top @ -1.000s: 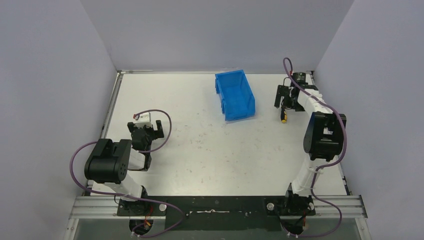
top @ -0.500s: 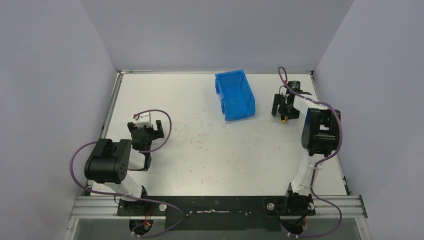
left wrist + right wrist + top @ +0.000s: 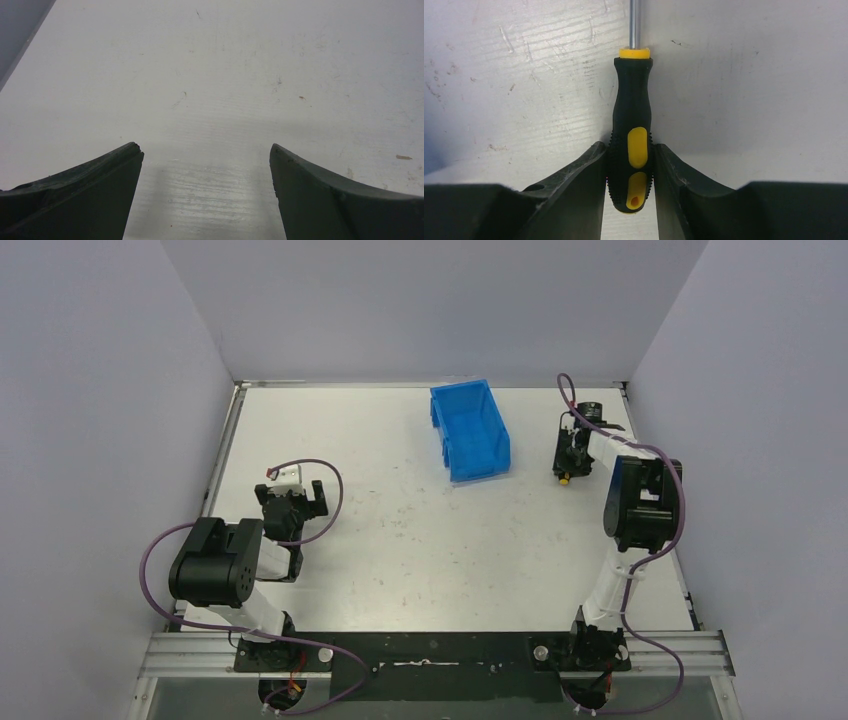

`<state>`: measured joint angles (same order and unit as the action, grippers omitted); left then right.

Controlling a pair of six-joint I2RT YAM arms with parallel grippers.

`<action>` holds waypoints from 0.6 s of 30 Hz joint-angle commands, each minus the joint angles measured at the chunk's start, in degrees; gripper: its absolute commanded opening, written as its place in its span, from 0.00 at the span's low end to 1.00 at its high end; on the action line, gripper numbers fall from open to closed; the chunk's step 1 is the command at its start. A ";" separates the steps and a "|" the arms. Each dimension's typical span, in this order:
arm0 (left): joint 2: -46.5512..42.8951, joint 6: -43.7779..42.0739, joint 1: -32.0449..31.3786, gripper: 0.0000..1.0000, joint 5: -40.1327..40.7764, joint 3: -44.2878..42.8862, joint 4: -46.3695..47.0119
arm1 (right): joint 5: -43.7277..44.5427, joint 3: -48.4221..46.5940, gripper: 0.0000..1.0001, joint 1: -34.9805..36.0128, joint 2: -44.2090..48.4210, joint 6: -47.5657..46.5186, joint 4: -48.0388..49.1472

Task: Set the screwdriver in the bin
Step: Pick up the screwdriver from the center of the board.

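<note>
The screwdriver [image 3: 631, 135], black handle with yellow inlays and a thin metal shaft pointing away, lies on the white table [image 3: 400, 540]. My right gripper [image 3: 630, 156] is shut on the screwdriver handle, one finger pressed on each side. From above, the right gripper [image 3: 566, 458] sits right of the blue bin [image 3: 470, 430], with the yellow handle end of the screwdriver [image 3: 565, 479] peeking out below it. The bin stands empty at the back of the table. My left gripper [image 3: 206, 150] is open over bare table, and from above the left gripper [image 3: 300, 502] sits far left.
Grey walls close the table on the left, back and right. The right arm's elbow [image 3: 640, 505] and purple cable [image 3: 655, 455] hang near the right wall. The left arm's base link [image 3: 215, 575] sits at the near left.
My right gripper has come down around the screwdriver and closed on its handle. The left arm has not moved.
</note>
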<state>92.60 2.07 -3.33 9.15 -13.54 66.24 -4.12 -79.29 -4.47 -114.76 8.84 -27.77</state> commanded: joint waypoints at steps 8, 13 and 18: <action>-0.30 -0.39 -0.01 0.97 -0.18 -1.00 3.02 | 2.69 -8.21 0.19 -0.28 11.09 -0.09 -5.32; -0.31 -0.36 -0.06 0.97 -0.19 -1.05 3.03 | 3.38 -13.01 0.18 -0.23 14.46 -0.31 -8.63; -0.27 -0.33 -0.05 0.97 -0.19 -1.05 3.03 | 3.85 -18.62 0.18 -0.19 17.05 -0.32 -12.72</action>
<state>92.60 2.07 -3.33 9.15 -13.54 66.24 -2.20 -92.36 -4.47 -102.24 8.62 -37.43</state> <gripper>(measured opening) 0.971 0.347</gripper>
